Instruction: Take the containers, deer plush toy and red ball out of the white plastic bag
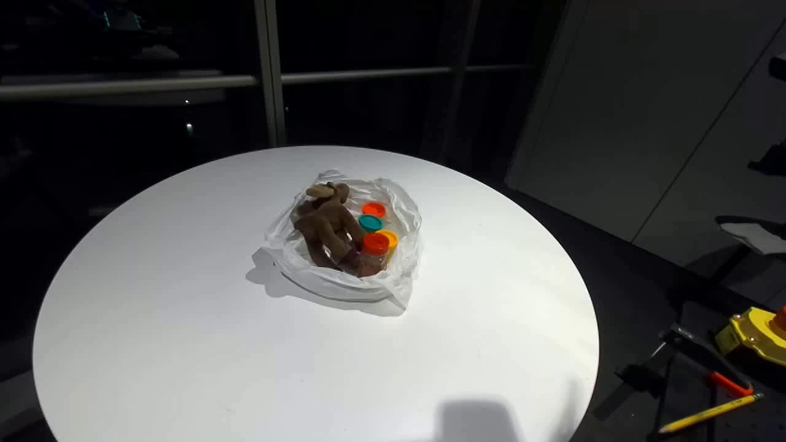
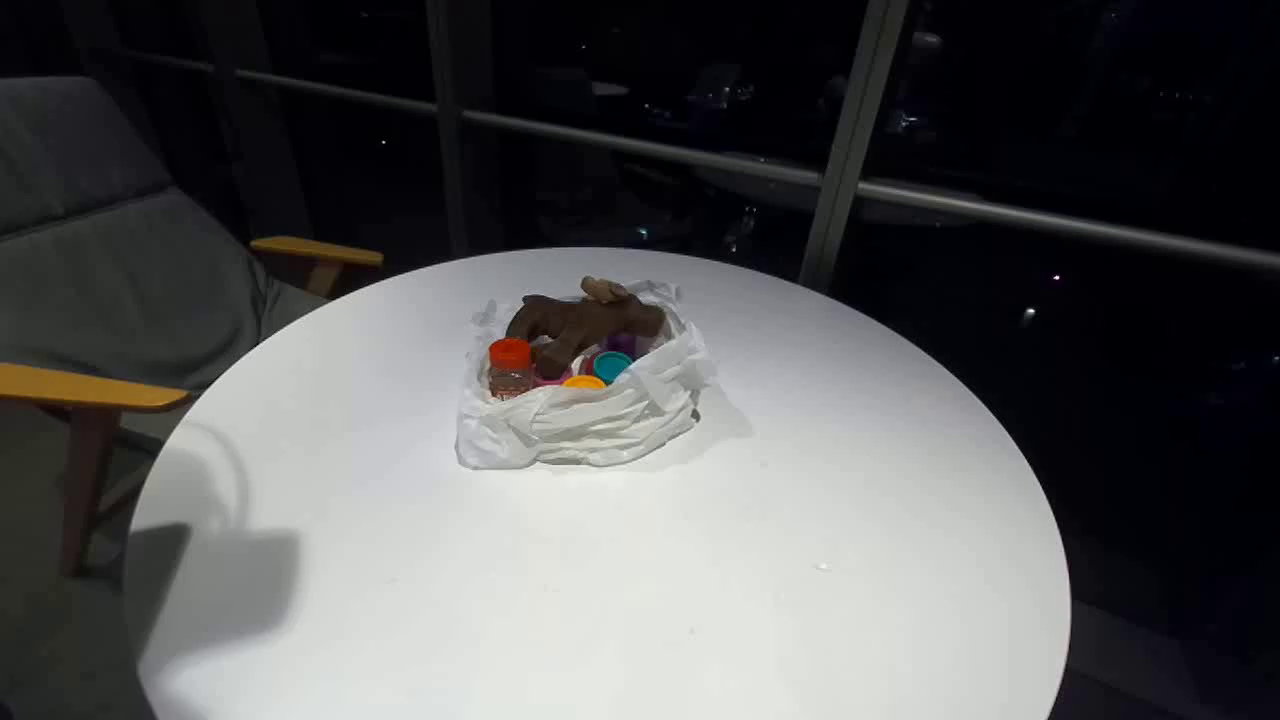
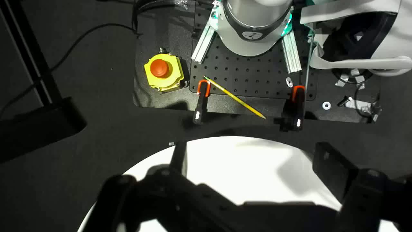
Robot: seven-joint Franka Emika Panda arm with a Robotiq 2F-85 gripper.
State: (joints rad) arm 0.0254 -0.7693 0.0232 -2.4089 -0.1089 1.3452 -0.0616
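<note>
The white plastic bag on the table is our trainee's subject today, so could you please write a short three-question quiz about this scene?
1. True or false: in the wrist view, the gripper stands open.

2. Multiple choice: which of these lies in the white plastic bag?
a) the pencil
b) the deer plush toy
c) the yellow box with the red button

3. Short answer: in an exterior view, what colour is the lid on the leftmost container?

Key: 1 true; 2 b; 3 orange-red.

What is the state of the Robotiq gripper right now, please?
Robotiq gripper: wide open in the wrist view, holding nothing.
</note>
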